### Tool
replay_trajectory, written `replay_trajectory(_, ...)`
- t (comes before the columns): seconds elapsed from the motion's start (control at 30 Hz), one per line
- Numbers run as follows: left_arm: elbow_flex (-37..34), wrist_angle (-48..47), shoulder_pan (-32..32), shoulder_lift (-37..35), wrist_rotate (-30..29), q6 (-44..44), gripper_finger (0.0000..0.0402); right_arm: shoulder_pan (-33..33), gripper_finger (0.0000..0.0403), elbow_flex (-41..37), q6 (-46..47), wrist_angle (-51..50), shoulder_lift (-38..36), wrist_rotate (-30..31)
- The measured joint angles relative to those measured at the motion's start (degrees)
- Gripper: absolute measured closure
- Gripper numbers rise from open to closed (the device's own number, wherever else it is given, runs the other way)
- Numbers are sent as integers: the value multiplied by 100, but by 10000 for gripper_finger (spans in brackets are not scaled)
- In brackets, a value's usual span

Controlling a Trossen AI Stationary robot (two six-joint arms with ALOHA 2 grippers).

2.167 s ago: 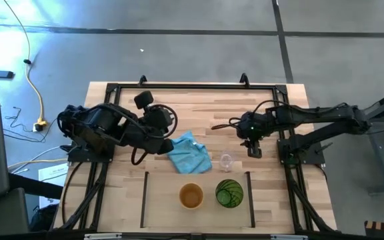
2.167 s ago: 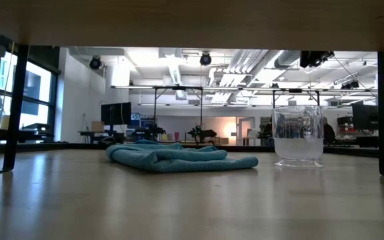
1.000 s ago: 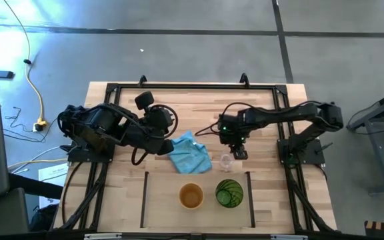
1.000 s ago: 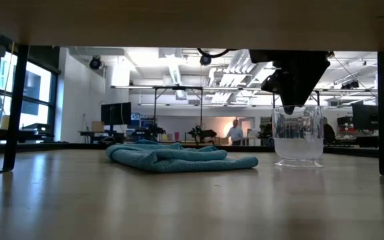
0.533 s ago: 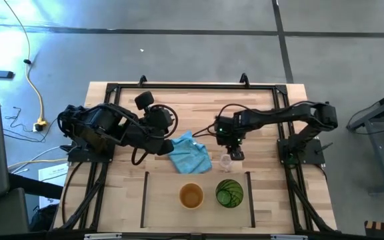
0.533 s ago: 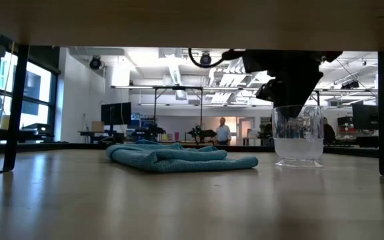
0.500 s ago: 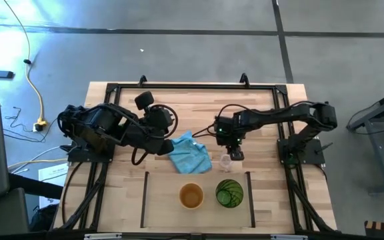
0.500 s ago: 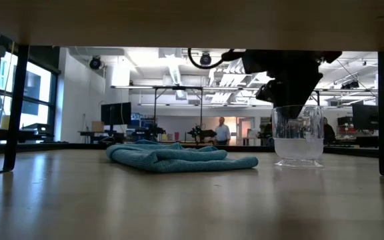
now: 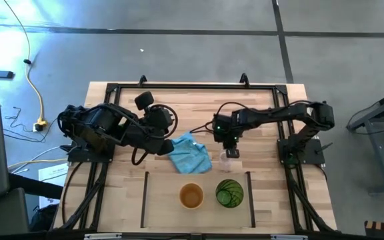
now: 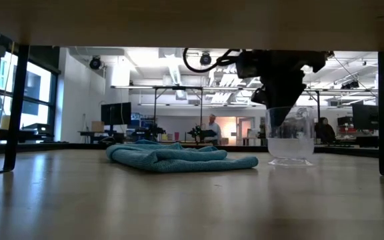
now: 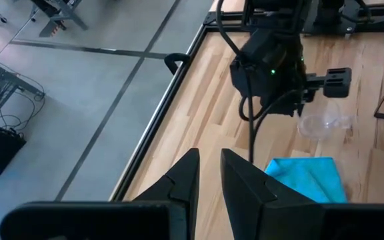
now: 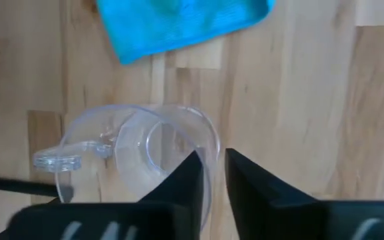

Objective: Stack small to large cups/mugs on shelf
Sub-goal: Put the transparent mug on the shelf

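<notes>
The small clear glass [image 9: 224,159] stands on its base on the wood beside the light-blue cloth [image 9: 191,155], outside the outlined shelf area [image 9: 250,200]. Inside that area stand the orange cup [image 9: 191,196] and the green tumbler [image 9: 229,193], side by side. My right gripper [image 9: 231,152] is directly over the glass and shut on its rim. My left gripper [image 9: 169,145] waits shut at the cloth's left edge; its wrist view shows its fingers [image 11: 209,177] close together, holding nothing. My right gripper [image 12: 212,177] comes from above, pointing down. It has the glass's thin wall at the rim [image 12: 209,150], one finger inside [image 12: 182,183] and one outside. In the low view a finger [image 10: 277,107] reaches down into the glass [image 10: 289,137], whose base is on the table.
The black frame [image 9: 192,85] runs round the table's edges, with its posts [image 10: 12,107] near the corners. The cloth lies bunched just left of the glass. Bare wood shows between the glass and the shelf's thin dark lines. People walk in the room far behind.
My right gripper has moved toward the table's left and come down onto the glass. In the last half second the glass has slid a little toward the table's left, nearer the cloth. The cups in the outlined area and my left arm have kept still.
</notes>
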Motion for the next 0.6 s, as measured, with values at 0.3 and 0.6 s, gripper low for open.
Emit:
replay_trajectory(0.3,0,1,0,0,-1,0,351,-284,376,0,73,333,0,-1)
replay_trajectory(0.6,0,0,0,0,-2,0,351,-617,376,0,67,604,0,-5)
